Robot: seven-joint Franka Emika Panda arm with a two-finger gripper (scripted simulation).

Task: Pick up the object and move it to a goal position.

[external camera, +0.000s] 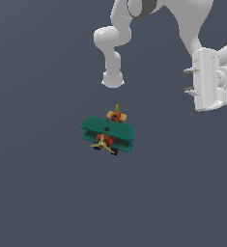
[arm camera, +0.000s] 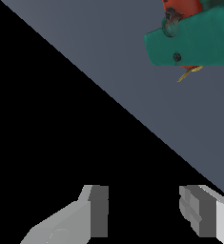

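Note:
The object, a small toy biplane (external camera: 107,132) with teal-green wings, a red body and a yellow propeller and tail, sits on the grey floor near the middle of the exterior view. My gripper (external camera: 186,80) hangs well off toward the exterior view's right and higher in the picture, turned sideways, with its two thin fingertips apart and pointing toward the exterior view's left. In the wrist view the biplane (arm camera: 194,40) shows only partly at the picture's edge, far from the gripper (arm camera: 147,212). The grey fingers (arm camera: 99,212) stand wide apart with nothing between them.
A white arm link (external camera: 113,55) hangs above and behind the biplane in the exterior view. The flat grey floor (external camera: 37,183) spreads all around the plane. In the wrist view the floor ends at a diagonal edge, with black beyond it.

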